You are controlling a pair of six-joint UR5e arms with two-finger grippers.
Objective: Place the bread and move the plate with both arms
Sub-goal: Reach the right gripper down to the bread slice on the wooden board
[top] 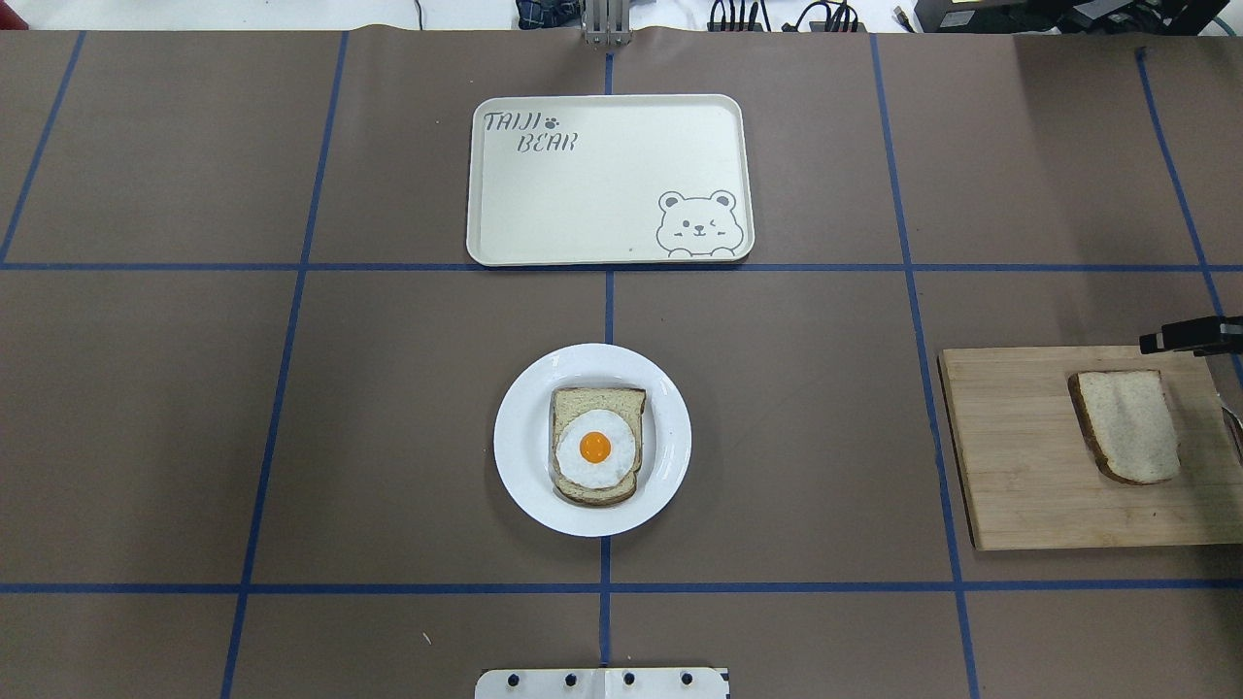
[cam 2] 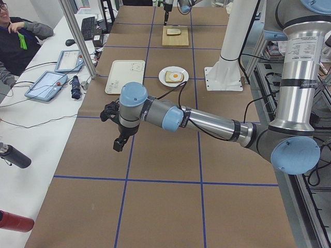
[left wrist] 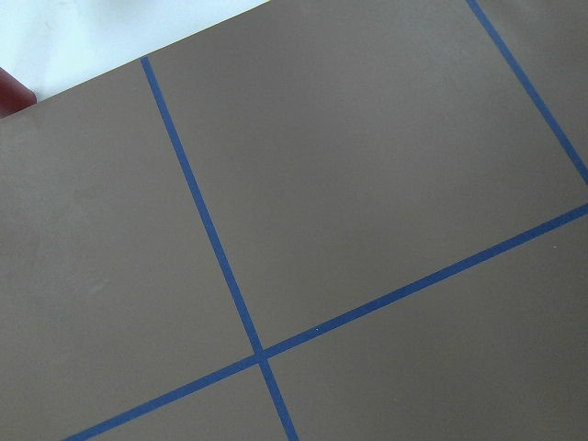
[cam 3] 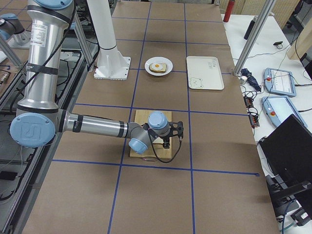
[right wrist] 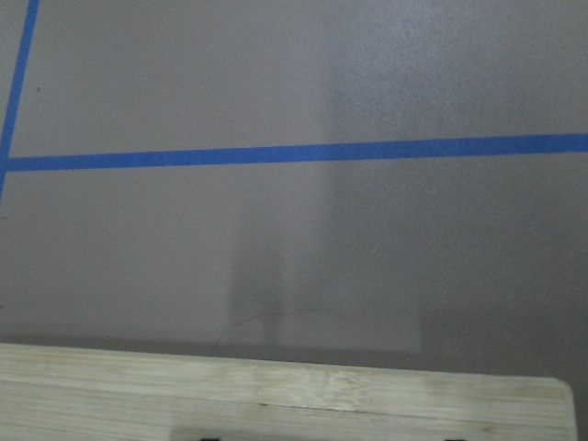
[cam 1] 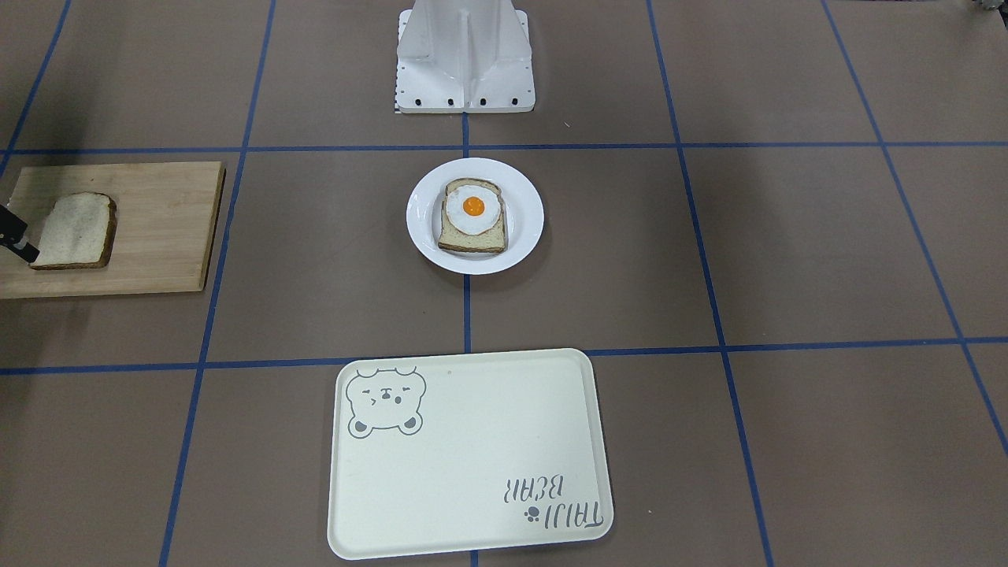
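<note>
Nearest the left-side camera, the robot's left arm stretches high above the brown table, which is marked with blue tape lines. The left gripper hangs pointing down above bare tabletop, well away from the food. This distant side view does not show how far its fingers are spread.

The right arm reaches out at the table's other end. Only the black tip of the right gripper shows from overhead, over the outer far corner of a wooden cutting board. Whether its fingers are spread or closed cannot be made out.

A cream rectangular tray lies at the table's middle on the side away from the robot. Its surface shows a bear drawing and the words "TAIJI BEAR".

The board holds the plain bread, lying flat near the gripper tip.

The round white plate sits in the middle of the table, between the tray and the robot's base. In it lies a second slice of bread, topped with a fried egg.
</note>
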